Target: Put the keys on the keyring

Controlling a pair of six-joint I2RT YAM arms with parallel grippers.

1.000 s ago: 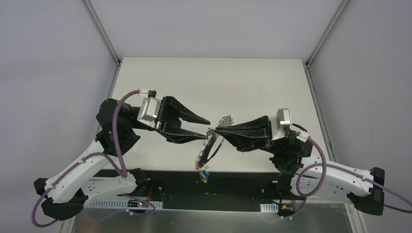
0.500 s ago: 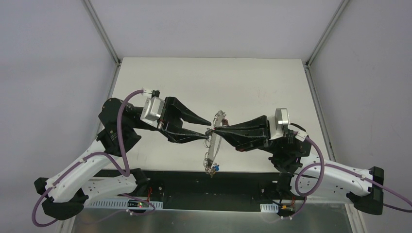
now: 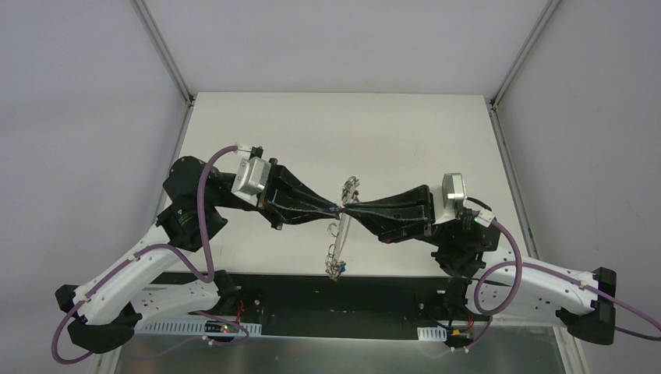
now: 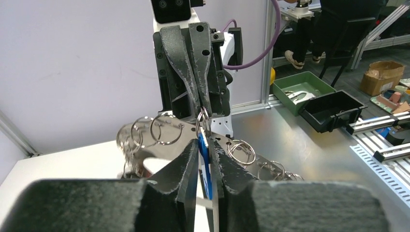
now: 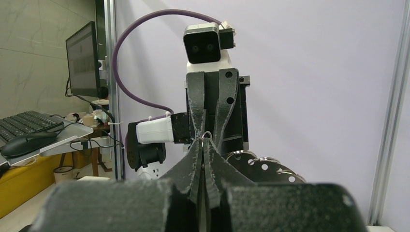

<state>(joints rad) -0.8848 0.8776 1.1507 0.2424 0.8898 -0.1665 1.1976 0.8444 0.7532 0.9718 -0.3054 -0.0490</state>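
Item counts, keys and rig.
2 grippers: left gripper (image 3: 336,209), right gripper (image 3: 348,207); 1 keyring (image 3: 335,249); 2 blue keys (image 4: 205,163) seen; 1 table (image 3: 390,132).

Both pincers are matt black, the left pincer (image 3: 334,210) and the right pincer (image 3: 349,209) alike. The keyring (image 3: 335,267) hanging between them is bright silver, and so are its small rings. The key (image 4: 205,159) in the left pincer has a blue head. The worktop (image 3: 405,132) is a plain off-white. The arms (image 3: 132,273) are white with black joints, each trailing a purple cable (image 3: 204,234). The walls (image 3: 78,117) around are pale grey.
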